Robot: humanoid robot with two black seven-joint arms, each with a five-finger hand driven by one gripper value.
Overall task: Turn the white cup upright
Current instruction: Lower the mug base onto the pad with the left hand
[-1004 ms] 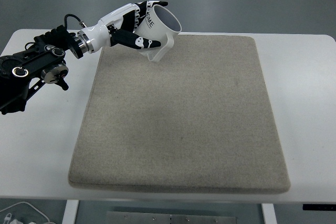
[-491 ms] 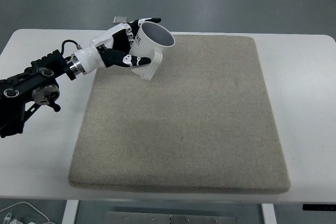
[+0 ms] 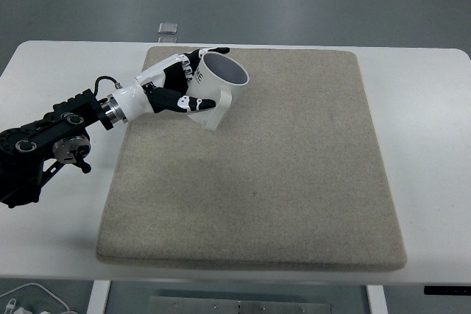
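Across the middle of the white table [image 3: 427,108] lies the big grey felt mat [image 3: 257,174], which takes up most of what I can see from the top camera and is bare apart from its far-left corner. Into that corner my left arm [image 3: 51,141] reaches from the left edge of the picture, dark at the joints and white toward the wrist. I see no right arm anywhere in the view. At the end of the arm the left hand [image 3: 173,92] is closed around the white cup [image 3: 213,87], fingers wrapped over the far side of the wall and the thumb pressed on the near side by the handle. The cup sits over the mat's far-left corner, mouth up and tipped a little toward the right; I cannot tell whether its base is touching the felt. I judge the turning-over to be as good as done and the step in hand to be the set-down. What I need next is to lower and level the cup so the base lies flat on the felt, then loosen the fingers and draw the hand back leftward without catching the handle or tipping it over.
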